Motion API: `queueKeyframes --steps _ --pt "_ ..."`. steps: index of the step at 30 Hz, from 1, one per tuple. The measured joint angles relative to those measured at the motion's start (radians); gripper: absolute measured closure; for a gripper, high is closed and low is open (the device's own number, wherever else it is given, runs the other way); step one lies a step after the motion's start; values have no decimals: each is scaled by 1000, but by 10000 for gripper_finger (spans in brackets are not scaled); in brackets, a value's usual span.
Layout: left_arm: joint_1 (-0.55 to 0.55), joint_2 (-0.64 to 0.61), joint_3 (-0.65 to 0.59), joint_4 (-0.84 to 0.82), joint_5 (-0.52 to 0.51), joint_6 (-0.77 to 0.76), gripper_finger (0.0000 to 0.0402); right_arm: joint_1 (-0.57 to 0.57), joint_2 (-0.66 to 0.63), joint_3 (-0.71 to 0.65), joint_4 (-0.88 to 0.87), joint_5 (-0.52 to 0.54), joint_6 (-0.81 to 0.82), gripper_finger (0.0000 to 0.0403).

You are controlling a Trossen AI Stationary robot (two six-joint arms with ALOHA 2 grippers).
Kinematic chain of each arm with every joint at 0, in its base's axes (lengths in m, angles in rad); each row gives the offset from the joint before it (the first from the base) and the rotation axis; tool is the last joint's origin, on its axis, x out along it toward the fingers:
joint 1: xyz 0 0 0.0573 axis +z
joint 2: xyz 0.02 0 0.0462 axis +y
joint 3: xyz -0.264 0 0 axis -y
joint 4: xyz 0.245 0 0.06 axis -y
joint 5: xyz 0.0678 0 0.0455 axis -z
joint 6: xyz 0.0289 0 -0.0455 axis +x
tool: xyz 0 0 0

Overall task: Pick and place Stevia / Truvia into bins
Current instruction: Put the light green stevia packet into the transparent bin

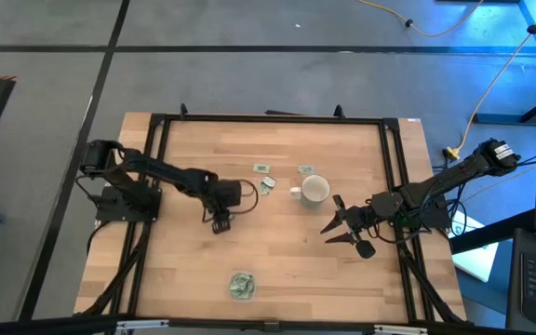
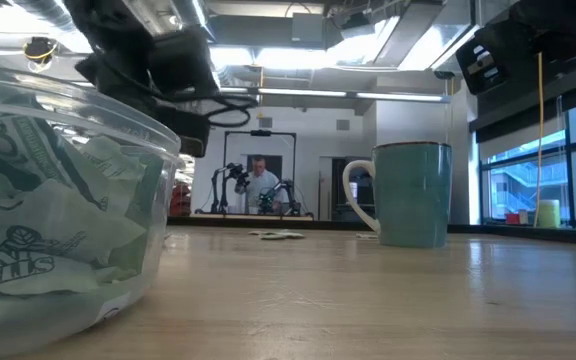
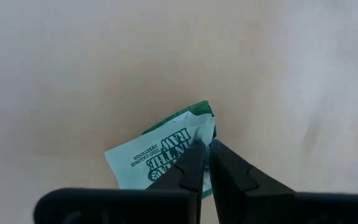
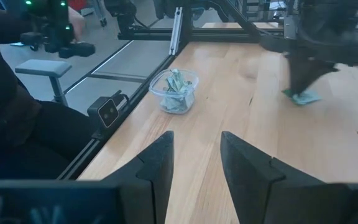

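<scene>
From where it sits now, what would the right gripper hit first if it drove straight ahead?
Nothing close: the open right gripper faces bare table. The dish of sachets lies farther on, slightly off line, so it probably passes beside it, though depth is hard to judge.

Teal mug (image 1: 314,190) on a wooden bench (image 1: 277,251)
The mug stands upright, handle toward the left arm's side; a person (image 2: 261,184) sits in the room beyond.
</scene>
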Motion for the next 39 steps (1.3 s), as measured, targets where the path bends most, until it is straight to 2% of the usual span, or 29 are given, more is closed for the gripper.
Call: queueKeyframes --steps 7,13,22,30,33,39 --pt "-162 0 0 69 -89 -25 384 0 0 0 0 0 0 267" --pt "-238 0 0 105 -117 -24 381 0 0 0 0 0 0 267" --pt "-252 -1 0 106 -120 -23 346 0 0 0 0 0 0 267" --pt "-248 -1 1 105 -110 -21 387 0 0 0 0 0 0 267" --pt "-251 -1 2 96 -97 -21 389 0 0 0 0 0 0 267" --pt "-271 -1 2 87 -97 -21 341 0 0 0 0 0 0 267"
